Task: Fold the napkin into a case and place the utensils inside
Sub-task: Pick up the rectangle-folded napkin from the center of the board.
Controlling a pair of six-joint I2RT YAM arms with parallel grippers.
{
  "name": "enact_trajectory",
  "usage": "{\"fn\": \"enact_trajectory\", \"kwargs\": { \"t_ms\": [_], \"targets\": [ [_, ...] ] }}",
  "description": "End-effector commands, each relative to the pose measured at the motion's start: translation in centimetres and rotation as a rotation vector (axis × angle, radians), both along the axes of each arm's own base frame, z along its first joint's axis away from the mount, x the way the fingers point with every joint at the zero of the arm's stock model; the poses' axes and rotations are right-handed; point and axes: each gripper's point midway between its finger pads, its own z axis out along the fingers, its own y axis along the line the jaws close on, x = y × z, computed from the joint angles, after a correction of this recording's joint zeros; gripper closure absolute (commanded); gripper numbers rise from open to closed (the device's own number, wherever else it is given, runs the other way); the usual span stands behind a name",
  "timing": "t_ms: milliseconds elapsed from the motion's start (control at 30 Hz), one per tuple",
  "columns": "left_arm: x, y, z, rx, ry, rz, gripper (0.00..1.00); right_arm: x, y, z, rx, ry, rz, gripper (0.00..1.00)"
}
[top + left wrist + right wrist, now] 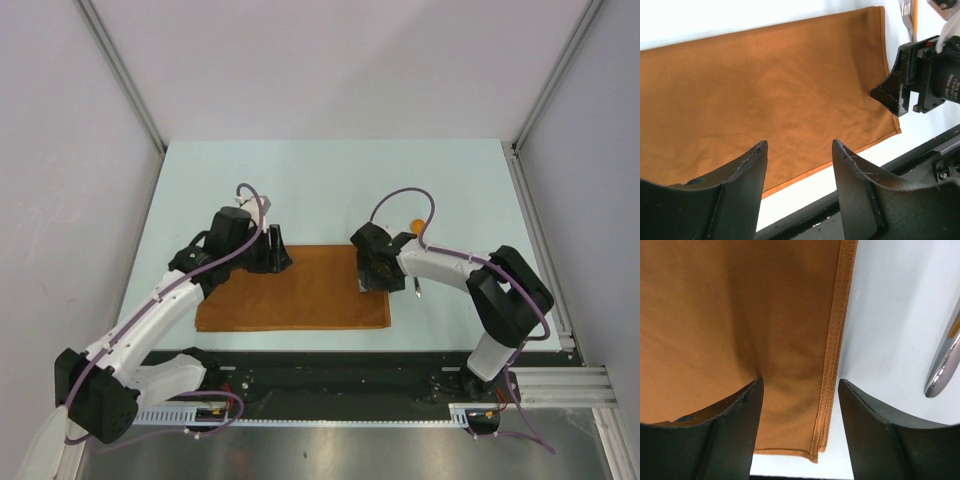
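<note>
At the left, the left gripper (276, 252) is hanging over the far edge of the napkin (295, 290), near its middle. Its jaws are standing apart with nothing between them. In the left wrist view the two dark fingers (740, 185) are framing bare cloth and the napkin's near edge.

The napkin is lying flat on the pale table (330, 180) as a wide rust-orange rectangle, between the two arms and just beyond the black rail (330, 385) at the near edge. No print or label is showing on the cloth. Along its right edge, the right wrist view is showing two stitched hems (837, 340) lying one on the other.

The right gripper (369, 283) is hovering over the napkin's right edge, and its jaws are also standing apart and gripping nothing. The hem is running between the fingers (735, 435) below them. Small white print is showing on this gripper's black housing (950, 85) in the left wrist view, but it is too small to read.

Further right, the utensils are lying on the table outside the napkin. The fork (907, 15) is showing its tines just beyond the cloth's right edge. The spoon (416, 226) is showing its round orange bowl behind the right arm. A shiny metal handle (945, 360) is lying near the hem, and I cannot tell which utensil it belongs to.
</note>
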Motion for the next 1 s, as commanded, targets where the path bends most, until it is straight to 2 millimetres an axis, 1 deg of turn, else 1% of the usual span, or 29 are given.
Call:
{"fn": "enact_trajectory", "kwargs": {
  "t_ms": [0, 33, 133, 200, 300, 433, 500, 533, 600, 700, 800, 833, 867, 900, 933, 967],
  "targets": [
    [-0.2, -0.2, 1.4, -0.013, -0.059, -0.041, 0.41, 0.7, -0.1, 0.0, 0.014, -0.061, -0.034, 0.35],
    [-0.2, -0.3, 1.5, -0.015, -0.062, -0.046, 0.41, 0.7, -0.1, 0.2, 0.024, -0.073, -0.033, 0.35],
    [-0.2, -0.6, 1.7, -0.027, -0.062, -0.056, 0.41, 0.6, -0.3, -0.3, 0.016, -0.071, -0.020, 0.36],
    [0.0, -0.9, 1.6, -0.032, -0.053, -0.063, 0.41, 0.3, -0.3, -0.9, 0.017, -0.058, -0.012, 0.36],
    [0.1, -1.3, 1.5, -0.039, -0.042, -0.072, 0.41, -0.2, -0.4, -1.7, 0.019, -0.036, -0.025, 0.38],
    [0.2, -1.4, 1.8, -0.045, -0.045, -0.071, 0.41, -0.8, -1.6, -2.7, -0.039, -0.036, -0.039, 0.49],
    [0.2, -1.4, 1.7, -0.045, -0.042, -0.073, 0.41, -0.9, -1.8, -3.0, -0.069, -0.037, -0.033, 0.52],
    [0.3, -1.4, 1.7, -0.042, -0.040, -0.071, 0.41, -0.9, -2.2, -3.1, -0.091, -0.038, -0.037, 0.57],
    [0.4, -1.5, 1.7, -0.042, -0.042, -0.070, 0.41, -1.0, -2.5, -3.5, -0.111, -0.033, -0.039, 0.60],
    [0.4, -1.4, 1.7, -0.041, -0.040, -0.070, 0.41, -1.0, -2.5, -3.6, -0.107, -0.041, -0.042, 0.71],
    [0.3, -1.4, 1.3, -0.038, -0.029, -0.068, 0.41, -0.4, -2.5, -2.9, -0.102, -0.074, -0.048, 0.83],
    [0.3, -1.4, 1.2, -0.036, -0.029, -0.068, 0.41, -0.1, -2.5, -2.6, -0.102, -0.088, -0.049, 0.91],
    [0.3, -1.3, 1.0, -0.032, -0.024, -0.066, 0.41, 0.4, -2.7, -2.3, -0.100, -0.097, -0.048, 0.95],
    [0.3, -1.4, 0.9, -0.032, -0.021, -0.068, 0.41, 0.7, -2.8, -1.9, -0.093, -0.108, -0.048, 0.98],
    [0.3, -1.5, 0.8, -0.034, -0.016, -0.070, 0.41, 1.3, -2.8, -1.2, -0.073, -0.124, -0.049, 1.00],
    [0.3, -1.5, 0.7, -0.036, -0.012, -0.067, 0.41, 2.0, -3.4, -0.6, -0.059, -0.131, -0.063, 1.00]
  ]
}}
